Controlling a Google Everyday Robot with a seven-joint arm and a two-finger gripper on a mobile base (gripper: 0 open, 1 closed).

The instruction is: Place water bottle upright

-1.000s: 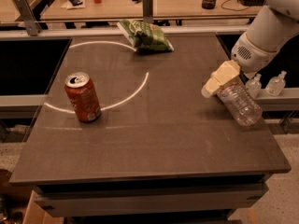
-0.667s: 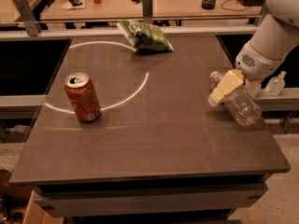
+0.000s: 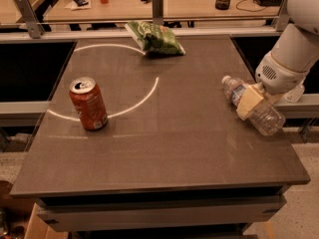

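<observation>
The water bottle (image 3: 264, 117) is clear plastic and lies on its side near the table's right edge. Its white cap (image 3: 227, 79) points to the back left and its base points to the front right. My gripper (image 3: 249, 102), cream-coloured below the white arm (image 3: 286, 59), is down on the middle of the bottle and covers the label area. The bottle rests on the table.
An orange soda can (image 3: 88, 103) stands upright on the left of the dark table (image 3: 164, 153), beside a white circle line. A green chip bag (image 3: 155, 38) lies at the back centre. A small clear bottle (image 3: 295, 93) stands just past the right edge.
My gripper has come down and slightly right, from above the bottle's neck onto its middle. The bottle's cap now shows. The bottle still lies flat.
</observation>
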